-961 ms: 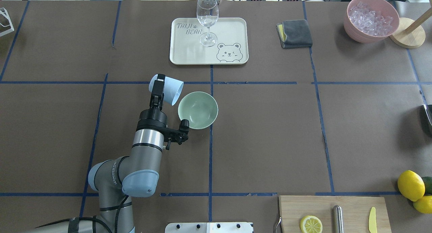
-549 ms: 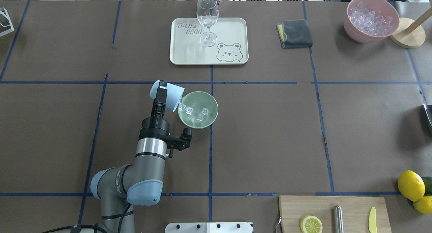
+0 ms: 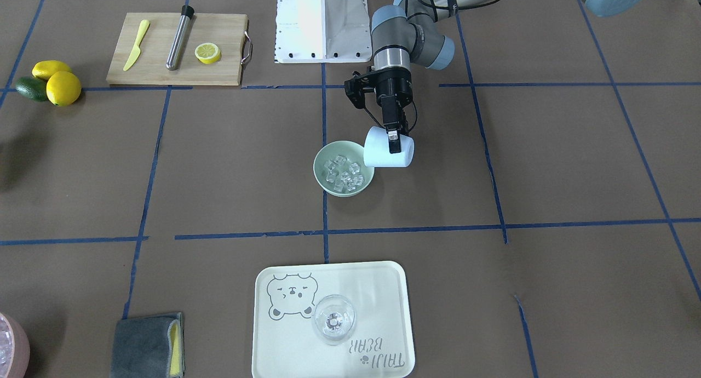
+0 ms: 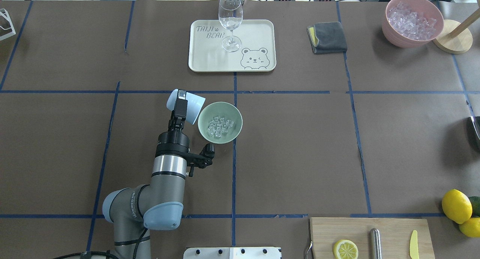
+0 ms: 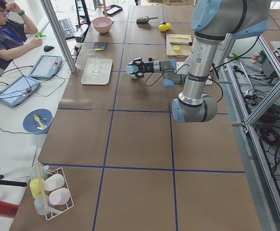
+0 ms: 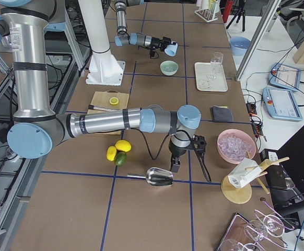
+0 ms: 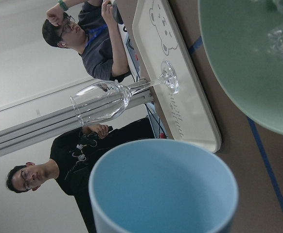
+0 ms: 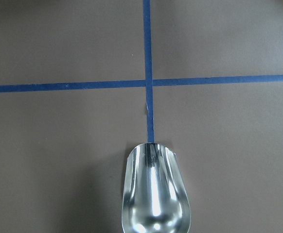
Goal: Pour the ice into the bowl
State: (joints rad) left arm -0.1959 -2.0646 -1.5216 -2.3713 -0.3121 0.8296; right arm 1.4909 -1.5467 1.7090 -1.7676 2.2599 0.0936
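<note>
The pale mint-green bowl (image 4: 203, 118) stands near the table's middle and holds several clear ice cubes (image 4: 220, 125). It also shows in the front view (image 3: 318, 170) with the ice (image 3: 344, 173), and in the left wrist view (image 7: 248, 73). My left gripper (image 4: 181, 101) is shut on a light blue cup (image 4: 192, 104). It holds the cup on its side, mouth over the bowl's left rim. The cup's inside (image 7: 166, 189) looks empty. My right gripper (image 6: 174, 166) hangs beside a metal scoop (image 6: 160, 178); it is open.
A wine glass (image 4: 230, 22) stands on a cream bear tray (image 4: 258, 33) behind the bowl. A pink bowl (image 4: 390, 30) full of ice and a grey cloth (image 4: 328, 36) sit at the back right. A cutting board (image 4: 393, 229) and lemons (image 4: 455, 205) are at the front right.
The bowl was empty one second ago. The cup tipped further, the ice fell out, and it now lies settled in the bowl. The left arm shifted slightly.
</note>
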